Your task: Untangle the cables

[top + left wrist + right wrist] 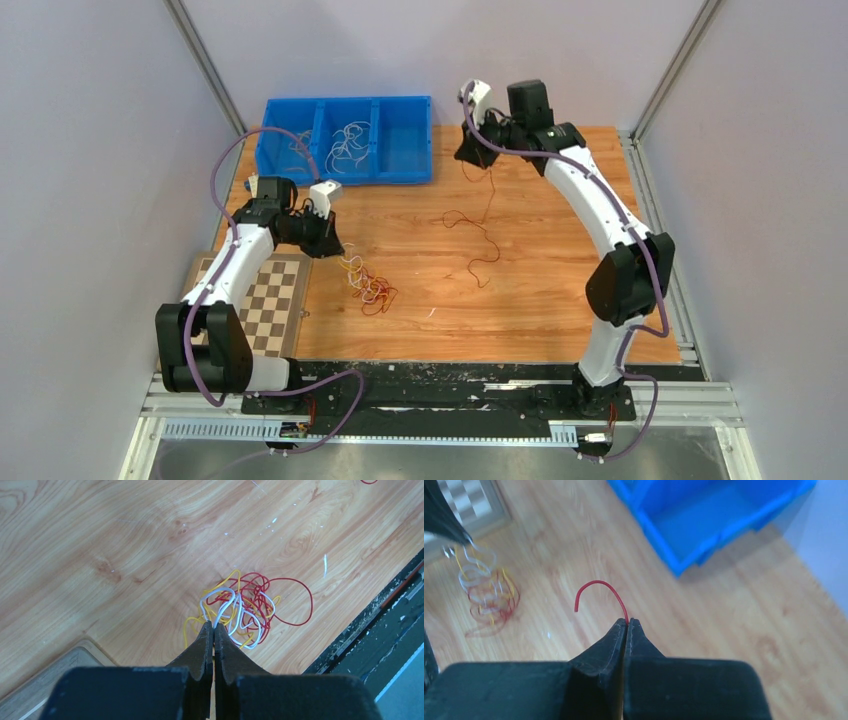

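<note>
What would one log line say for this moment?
left gripper: shut on white wire in tangle | right gripper: shut on red wire, high beside blue bin

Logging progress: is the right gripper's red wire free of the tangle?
Free: the red wire trails from the shut right gripper onto the table, apart from the tangle.

Wood-grain tabletop (550,290), evenly lit. Plain pale lavender walls (80,150) on three sides, aluminium corner posts (205,65). Blue three-compartment bin (400,172) at far edge. Checkerboard (265,300) near left.
</note>
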Tool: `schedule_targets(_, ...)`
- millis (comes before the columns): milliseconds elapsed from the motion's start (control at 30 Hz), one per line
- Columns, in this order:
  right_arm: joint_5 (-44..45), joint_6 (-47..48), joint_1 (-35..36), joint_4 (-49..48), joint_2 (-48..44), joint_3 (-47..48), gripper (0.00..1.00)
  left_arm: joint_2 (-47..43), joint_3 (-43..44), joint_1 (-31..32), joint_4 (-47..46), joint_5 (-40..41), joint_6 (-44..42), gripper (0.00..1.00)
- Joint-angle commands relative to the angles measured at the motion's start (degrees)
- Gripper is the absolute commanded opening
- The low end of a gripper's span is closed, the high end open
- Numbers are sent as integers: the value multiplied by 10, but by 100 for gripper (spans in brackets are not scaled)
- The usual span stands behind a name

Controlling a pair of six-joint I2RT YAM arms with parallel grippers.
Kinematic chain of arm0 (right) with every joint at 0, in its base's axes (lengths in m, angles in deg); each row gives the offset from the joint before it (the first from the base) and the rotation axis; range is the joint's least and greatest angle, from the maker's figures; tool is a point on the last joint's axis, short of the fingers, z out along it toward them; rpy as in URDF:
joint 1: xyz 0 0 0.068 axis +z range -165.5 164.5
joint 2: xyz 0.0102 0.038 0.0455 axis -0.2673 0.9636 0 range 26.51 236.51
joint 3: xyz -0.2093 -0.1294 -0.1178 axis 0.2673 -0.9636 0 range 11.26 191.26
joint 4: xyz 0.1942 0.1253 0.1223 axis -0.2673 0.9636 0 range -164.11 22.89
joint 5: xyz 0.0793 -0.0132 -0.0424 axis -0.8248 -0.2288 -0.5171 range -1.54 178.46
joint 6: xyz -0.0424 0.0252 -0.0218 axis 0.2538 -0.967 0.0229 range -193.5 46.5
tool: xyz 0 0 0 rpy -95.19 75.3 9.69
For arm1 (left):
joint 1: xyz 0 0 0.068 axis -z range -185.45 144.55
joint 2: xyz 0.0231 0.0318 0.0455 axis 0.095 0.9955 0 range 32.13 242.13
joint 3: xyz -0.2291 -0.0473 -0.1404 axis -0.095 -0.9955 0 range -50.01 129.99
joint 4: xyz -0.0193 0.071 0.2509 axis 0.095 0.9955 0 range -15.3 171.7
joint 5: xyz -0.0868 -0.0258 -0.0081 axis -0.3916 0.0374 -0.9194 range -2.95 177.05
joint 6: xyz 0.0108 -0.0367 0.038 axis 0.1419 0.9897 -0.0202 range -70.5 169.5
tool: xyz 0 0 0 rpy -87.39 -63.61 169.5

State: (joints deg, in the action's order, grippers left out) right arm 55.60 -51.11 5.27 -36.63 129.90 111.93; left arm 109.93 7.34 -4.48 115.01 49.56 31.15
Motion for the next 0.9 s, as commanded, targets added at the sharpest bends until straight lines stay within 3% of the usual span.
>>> schedule_targets(0, -55, -58, 13, -32, 79, 162, 0, -3, -8, -5, -37, -21, 31, 0)
schedule_targets(167, -47, -124, 16, -78, 163, 359, 0, 8, -5, -6, -51, -23, 39, 0)
schedule_targets(300, -40, -138, 16, -106, 171, 381, 0, 16, -2, -6, -54, -20, 36, 0)
schedule_targets(533, -34, -55, 15, -77, 34, 73, 0, 16, -6, -21, -54, -15, 26, 0)
schedule_targets(700, 7, 25, 15, -26, -12, -89, 0, 26, -3, -21, -54, -22, 33, 0)
schedule_targets(867, 89, 55, 14, -14, 30, -115, 0, 39, 8, -21, -54, -26, 42, 0)
